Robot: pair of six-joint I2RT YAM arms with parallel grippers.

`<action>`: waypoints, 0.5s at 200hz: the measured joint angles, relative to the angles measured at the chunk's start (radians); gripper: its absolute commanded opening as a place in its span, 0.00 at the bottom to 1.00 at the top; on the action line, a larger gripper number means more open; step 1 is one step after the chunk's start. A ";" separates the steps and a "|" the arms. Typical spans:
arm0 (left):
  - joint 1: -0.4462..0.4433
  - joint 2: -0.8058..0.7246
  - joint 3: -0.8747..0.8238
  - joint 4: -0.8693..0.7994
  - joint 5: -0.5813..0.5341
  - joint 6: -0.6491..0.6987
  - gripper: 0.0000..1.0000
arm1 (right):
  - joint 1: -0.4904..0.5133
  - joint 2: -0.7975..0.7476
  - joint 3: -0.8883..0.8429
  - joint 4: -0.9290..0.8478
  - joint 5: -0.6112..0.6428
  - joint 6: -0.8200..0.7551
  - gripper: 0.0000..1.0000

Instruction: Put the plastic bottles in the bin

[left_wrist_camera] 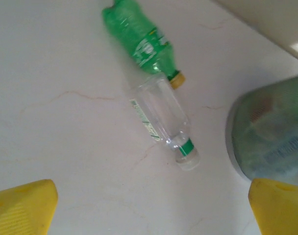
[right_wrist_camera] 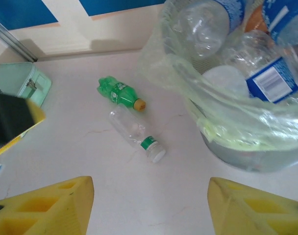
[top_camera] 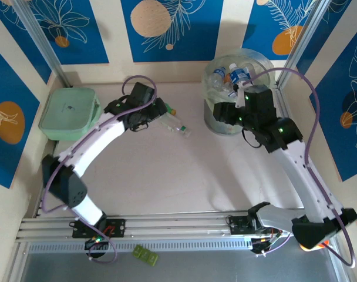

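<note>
table (top_camera: 184, 176): pale, marbled
bin (top_camera: 214, 120): stood far right, bag-lined; blue-labelled bottles (top_camera: 240, 75) inside
left gripper (left_wrist_camera: 154, 203): jaws spread wide, nothing between; over the table
right gripper (right_wrist_camera: 151, 205): jaws apart, empty; just beside the bin
clear bottle (left_wrist_camera: 161, 117): lay sideways on the table, near the bin
green bottle (left_wrist_camera: 141, 41): lay sideways; yellow cap at the clear bottle's base

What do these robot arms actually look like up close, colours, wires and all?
The left arm and right arm have white rounded segments linked by black joints. Purple-grey cables loop along them, and small green lights glow on the right one. The left end effector and right end effector have chunky yellow fingers.
</note>
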 measured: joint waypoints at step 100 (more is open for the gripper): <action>0.017 0.620 0.638 -0.220 0.058 -0.267 0.99 | 0.016 -0.277 -0.212 -0.018 0.062 0.005 0.67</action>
